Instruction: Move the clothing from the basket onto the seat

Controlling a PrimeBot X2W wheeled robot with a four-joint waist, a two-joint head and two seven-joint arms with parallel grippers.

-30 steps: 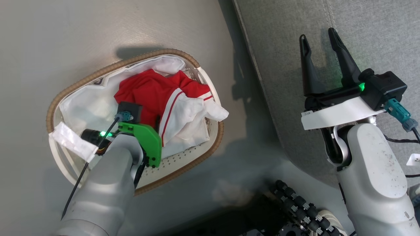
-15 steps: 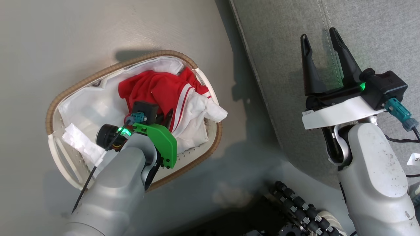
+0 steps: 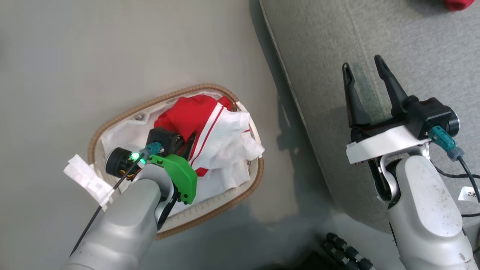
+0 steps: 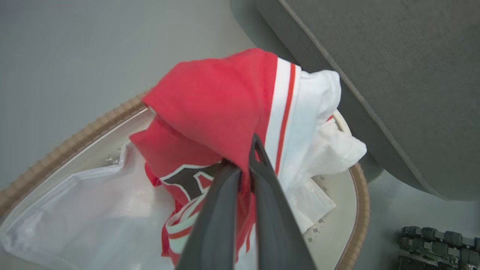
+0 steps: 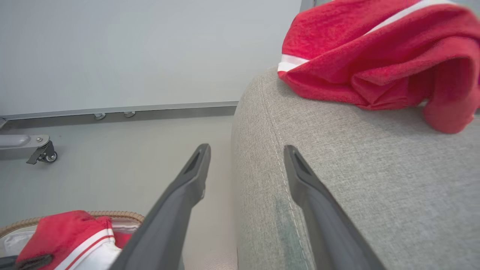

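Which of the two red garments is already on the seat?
The all-red white-striped garment on the seat; the white-sleeved garment hangs from the left gripper over the basket.

Floor (image 3: 112,56) was plain pale grey, smooth, a bit glossy, with soft shadows across it. Behind it stood a blank light wall (image 5: 150,48) with a grey metal rail (image 5: 161,108) along its foot and two small fittings (image 5: 99,116) just under the rail. At the left edge of the right wrist view, a flat grey metal leg (image 5: 18,141) ended in a small black caster (image 5: 50,155) on the floor.
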